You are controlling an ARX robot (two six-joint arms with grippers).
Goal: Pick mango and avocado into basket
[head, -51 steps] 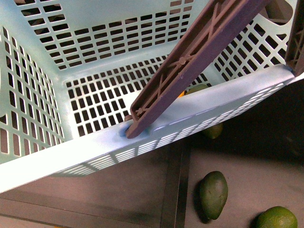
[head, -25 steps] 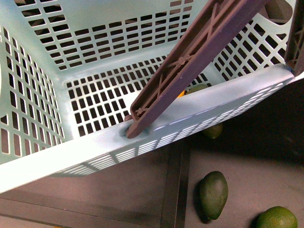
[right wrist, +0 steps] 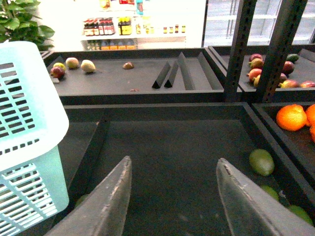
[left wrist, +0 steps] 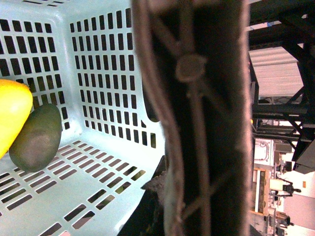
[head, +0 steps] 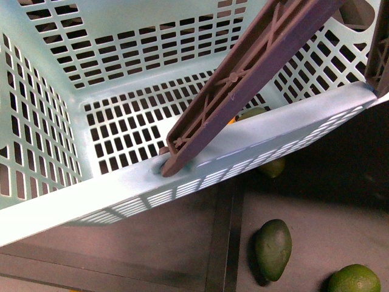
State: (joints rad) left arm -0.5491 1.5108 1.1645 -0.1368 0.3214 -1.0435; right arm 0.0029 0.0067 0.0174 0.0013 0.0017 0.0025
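We've got the basket filling most of the front view, brown handle slanting toward 1 o'clock. Inside it, the mango sits touching an avocado (seen from the left wrist). Our right claw hangs wide open, empty; the left claw we can't tell.

One basket, two brown handles on it. Inside it, from my left wrist view: one mango, one avocado. Outside it in my front view: one dark avocado, one round green fruit, one more green fruit half hidden under the rim. My right wrist view: three oranges, three green fruits near them.
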